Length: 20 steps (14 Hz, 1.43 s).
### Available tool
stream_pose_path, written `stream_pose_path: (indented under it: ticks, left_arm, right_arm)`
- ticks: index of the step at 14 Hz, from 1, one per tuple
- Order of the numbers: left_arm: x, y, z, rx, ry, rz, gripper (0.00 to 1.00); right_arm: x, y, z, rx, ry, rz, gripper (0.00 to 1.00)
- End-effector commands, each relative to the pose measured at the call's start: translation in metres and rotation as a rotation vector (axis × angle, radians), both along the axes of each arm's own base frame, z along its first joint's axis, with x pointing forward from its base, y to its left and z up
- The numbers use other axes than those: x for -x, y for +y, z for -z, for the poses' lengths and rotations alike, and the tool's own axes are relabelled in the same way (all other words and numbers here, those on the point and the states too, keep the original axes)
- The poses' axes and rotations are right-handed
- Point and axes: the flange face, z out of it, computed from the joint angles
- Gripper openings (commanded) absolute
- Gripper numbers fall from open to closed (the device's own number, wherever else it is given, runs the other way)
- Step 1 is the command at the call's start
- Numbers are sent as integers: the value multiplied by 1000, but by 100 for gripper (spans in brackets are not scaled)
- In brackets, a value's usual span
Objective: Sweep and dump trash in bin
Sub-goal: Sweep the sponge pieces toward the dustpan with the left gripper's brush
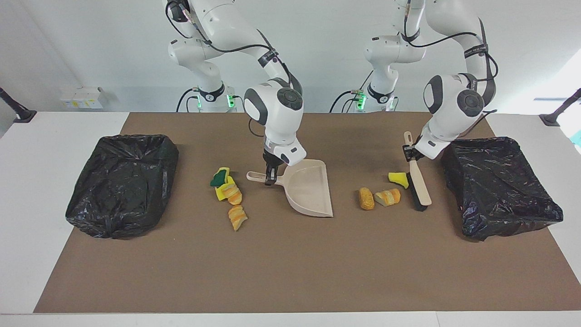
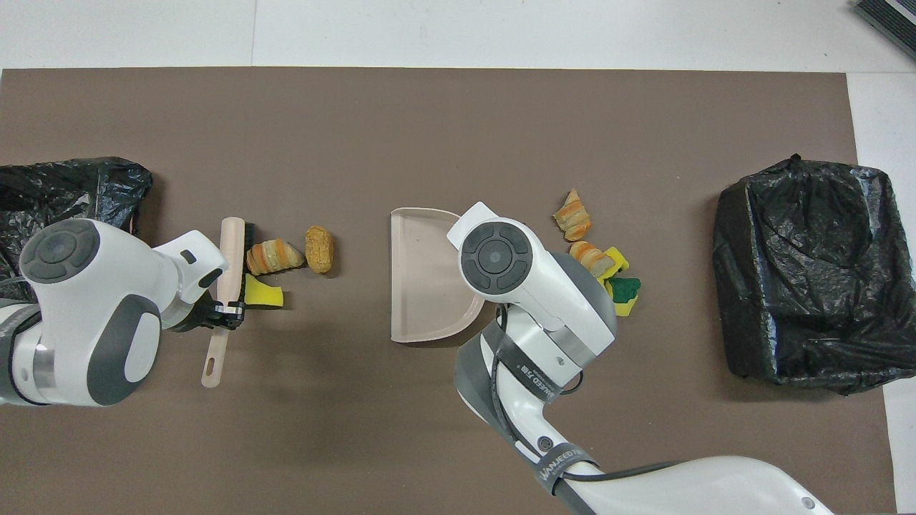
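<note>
My left gripper is shut on the handle of the beige brush, whose black bristles rest on the mat against a yellow sponge wedge. Two bread-like chunks lie beside the wedge. My right gripper is shut on the handle of the beige dustpan, which sits flat mid-table. Beside the dustpan handle lies more trash: a green-and-yellow sponge and two bread-like chunks. From overhead, the brush touches the wedge; the right wrist hides its own fingers.
A black-bag-lined bin stands at the left arm's end of the table, close to the brush. Another bin stands at the right arm's end. A brown mat covers the table.
</note>
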Motion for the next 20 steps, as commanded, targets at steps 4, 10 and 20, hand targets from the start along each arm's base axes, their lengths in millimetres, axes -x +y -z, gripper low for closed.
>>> stream_pose_path:
  ticks: [4, 10, 20]
  left_arm:
    - [16, -83, -3, 60, -54, -26, 0]
    - [45, -155, -1, 105, -39, -7, 0]
    - [49, -214, -22, 136, -61, 15, 0]
  right_arm:
    - [1, 17, 12, -41, -19, 53, 0]
    - [4, 26, 20, -71, -10, 65, 0]
    - [5, 23, 23, -55, 5, 70, 0]
